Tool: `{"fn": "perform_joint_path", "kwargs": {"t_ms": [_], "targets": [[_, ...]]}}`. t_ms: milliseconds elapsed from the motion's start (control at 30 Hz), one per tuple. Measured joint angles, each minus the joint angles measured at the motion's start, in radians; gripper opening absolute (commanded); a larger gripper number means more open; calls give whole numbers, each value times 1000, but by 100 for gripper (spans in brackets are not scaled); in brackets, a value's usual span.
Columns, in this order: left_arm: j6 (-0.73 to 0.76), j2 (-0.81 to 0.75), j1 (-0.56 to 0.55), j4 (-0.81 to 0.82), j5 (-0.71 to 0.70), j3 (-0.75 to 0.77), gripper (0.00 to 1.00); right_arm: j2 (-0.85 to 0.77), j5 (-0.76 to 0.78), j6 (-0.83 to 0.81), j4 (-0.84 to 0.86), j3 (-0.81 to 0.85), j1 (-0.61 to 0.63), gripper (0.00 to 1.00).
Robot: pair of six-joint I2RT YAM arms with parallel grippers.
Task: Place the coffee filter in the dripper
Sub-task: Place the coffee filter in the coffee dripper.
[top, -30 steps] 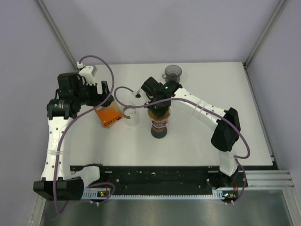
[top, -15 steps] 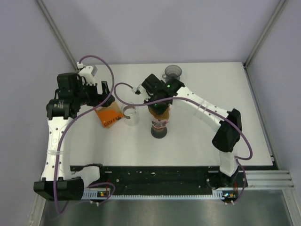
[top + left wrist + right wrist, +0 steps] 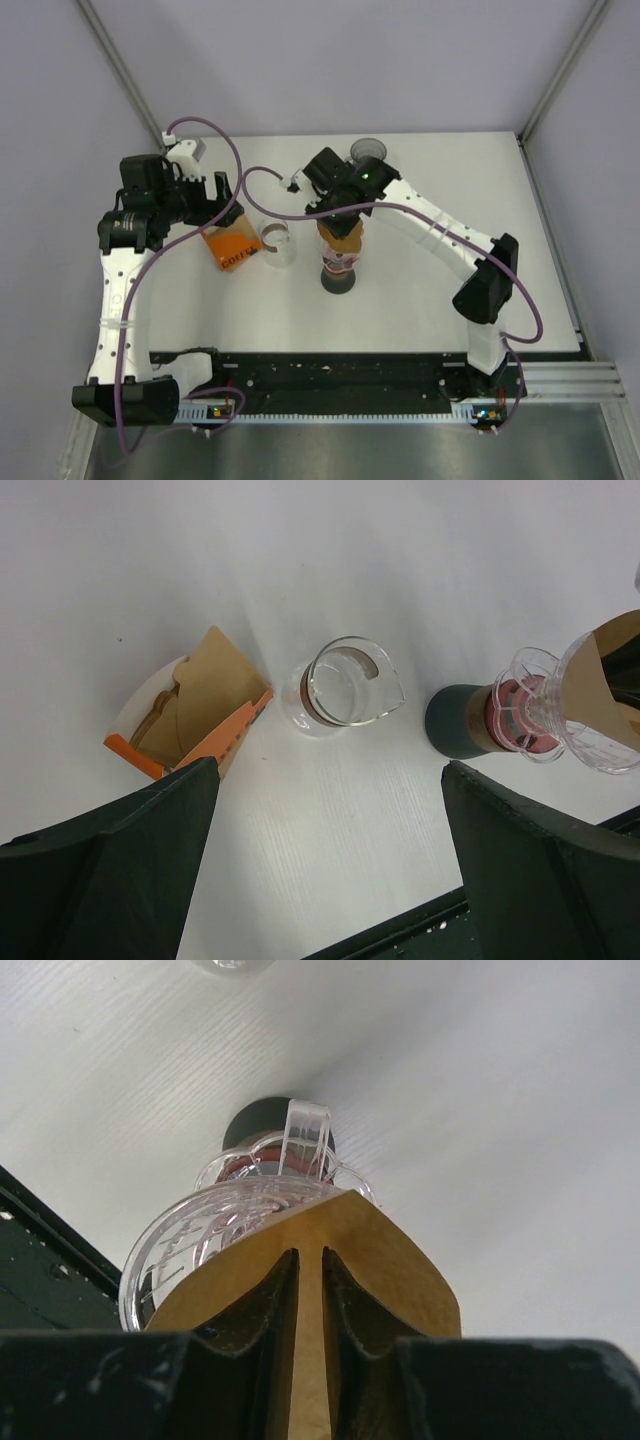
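Note:
The brown paper coffee filter (image 3: 395, 1270) stands in the clear plastic dripper (image 3: 190, 1245), which sits on a dark-based stand (image 3: 338, 280) at mid table. From above, the coffee filter (image 3: 341, 235) shows just below my right gripper (image 3: 338, 212). In the wrist view my right gripper (image 3: 310, 1260) hovers right over the paper, its jaws parted by a narrow gap through which the filter shows. My left gripper (image 3: 222, 195) is wide open over the orange filter box (image 3: 232, 247), holding nothing; its wrist view shows the dripper (image 3: 560, 725) at the right edge.
An empty glass carafe (image 3: 277, 241) stands between the orange box (image 3: 190, 720) and the dripper stand (image 3: 458, 720). A dark cup (image 3: 368, 151) sits at the far edge behind the right arm. The black rail runs along the near edge.
My right gripper has drawn back toward the far side and its jaws have parted slightly. The filter stays in the dripper. The left arm has not moved.

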Motion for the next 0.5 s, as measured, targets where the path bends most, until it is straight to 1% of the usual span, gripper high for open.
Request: {"fn": "perform_joint_path", "kwargs": {"t_ms": [67, 167, 200, 233, 267, 333, 433, 500], "targets": [[0, 0, 2, 0, 2, 0, 99, -2, -1, 0, -5, 30, 0, 21], [0, 0, 3, 0, 4, 0, 99, -18, -4, -2, -8, 54, 0, 22], [0, 0, 3, 0, 4, 0, 99, -26, -4, -4, -10, 54, 0, 20], [0, 0, 3, 0, 6, 0, 99, -32, -5, -5, -13, 54, 0, 12], [0, 0, 3, 0, 7, 0, 99, -39, -6, -7, -13, 54, 0, 7], [0, 0, 3, 0, 7, 0, 99, -45, -8, -9, -14, 52, 0, 0], [0, 0, 3, 0, 7, 0, 99, -49, -20, -7, -5, 23, 0, 0], [0, 0, 3, 0, 7, 0, 99, -52, -50, -6, 17, -32, 0, 0]]}}
